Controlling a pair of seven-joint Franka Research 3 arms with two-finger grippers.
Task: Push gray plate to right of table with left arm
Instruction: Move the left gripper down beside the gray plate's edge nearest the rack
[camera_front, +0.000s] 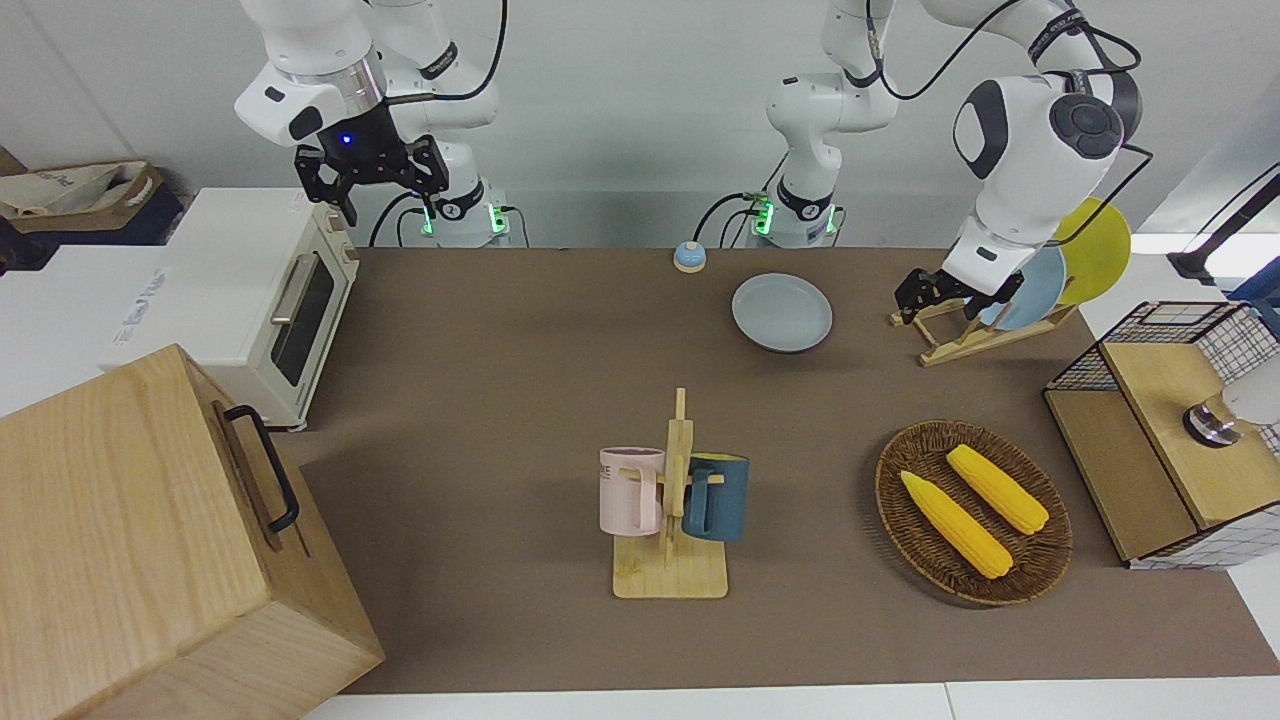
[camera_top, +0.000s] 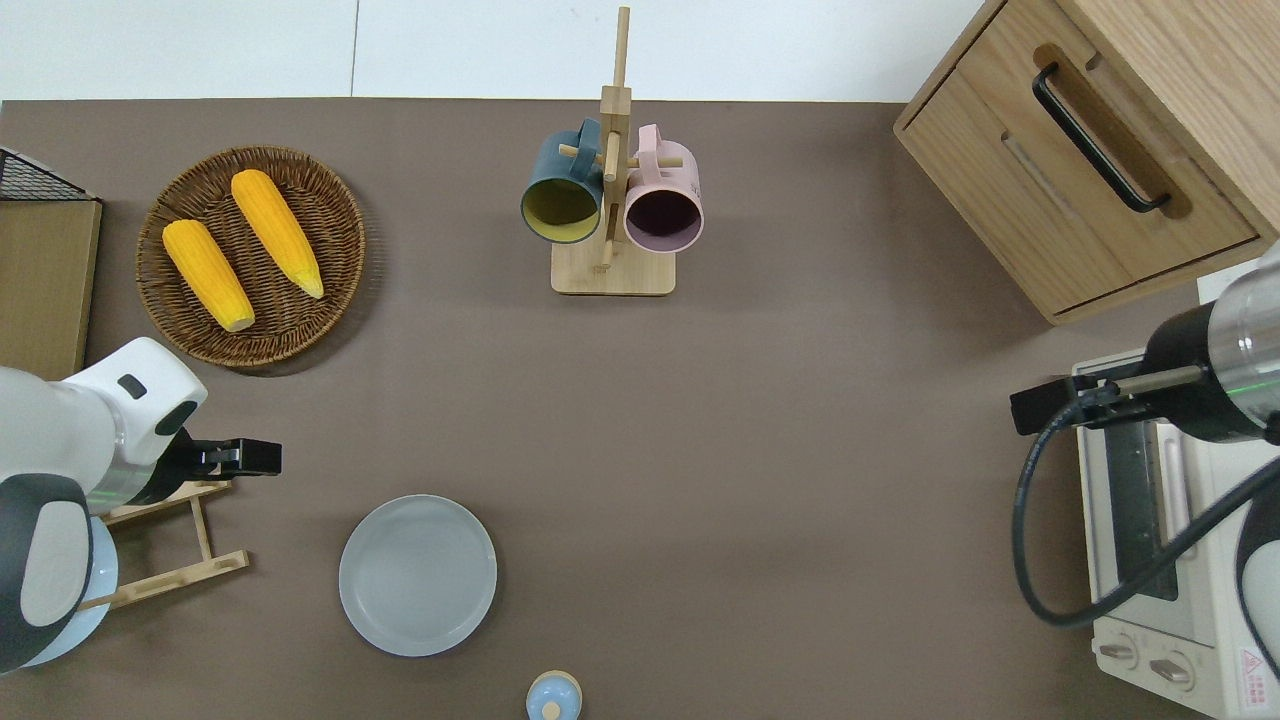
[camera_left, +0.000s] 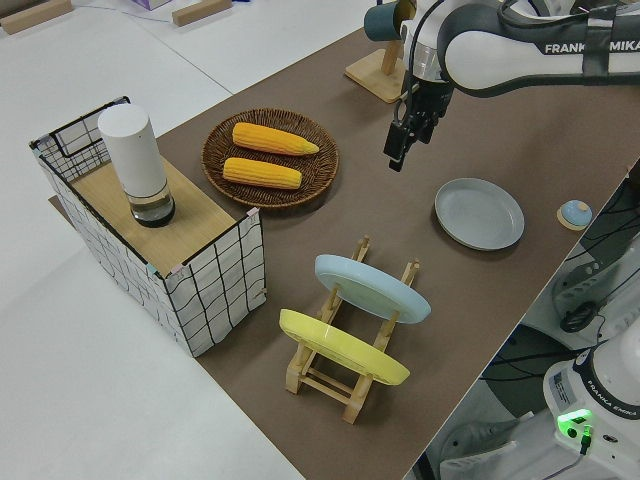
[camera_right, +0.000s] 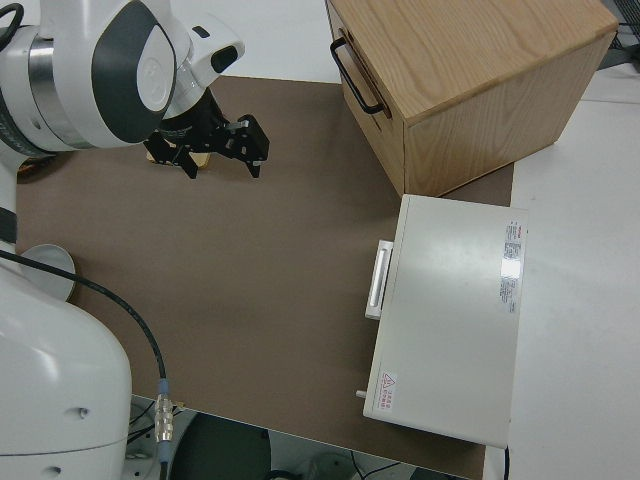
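One gray plate (camera_top: 417, 575), unpushed, on worktop (camera_top: 760, 450).
Left gripper (camera_top: 262, 457) airborne beside it, fingers wide open; whole push remains.

front view: a camera across the table (camera_front: 520, 400) faces me, so my arms stand at the top. overhead view: a camera looks straight down, my arms entering from the side edges. left side view: a raised camera at my left arm's end looks diagonally along the table. right side view: a camera close above my right arm looks the way it reaches. all four share the brown tabletop; three share the gray plate (camera_top: 417, 575).
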